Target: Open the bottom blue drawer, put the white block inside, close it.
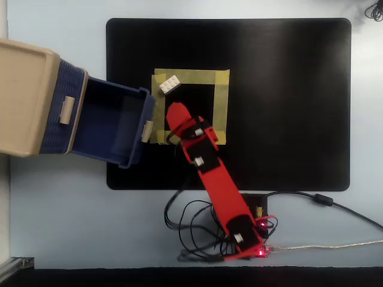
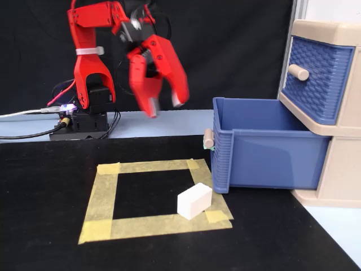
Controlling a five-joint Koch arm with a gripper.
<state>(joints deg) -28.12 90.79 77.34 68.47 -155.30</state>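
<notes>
With the bottom blue drawer (image 2: 265, 144) pulled open and the red gripper (image 2: 164, 104) hanging above the mat, jaws apart and empty, a skewed descent could knock the white block (image 2: 194, 200) off the yellow tape square (image 2: 107, 189) instead of straddling it.

Black mat (image 1: 287, 89) on pale counter (image 1: 72, 221). Yellow tape square (image 2: 152, 197) stuck on the mat, left of centre in the overhead view. Beige cabinet (image 1: 24, 101) at the counter's left edge in the overhead view, upper blue drawer (image 2: 316, 76) closed, beige knob. Tangle of black cables (image 1: 191, 233) and a lit control board (image 2: 67, 110) at the mat's edge.
</notes>
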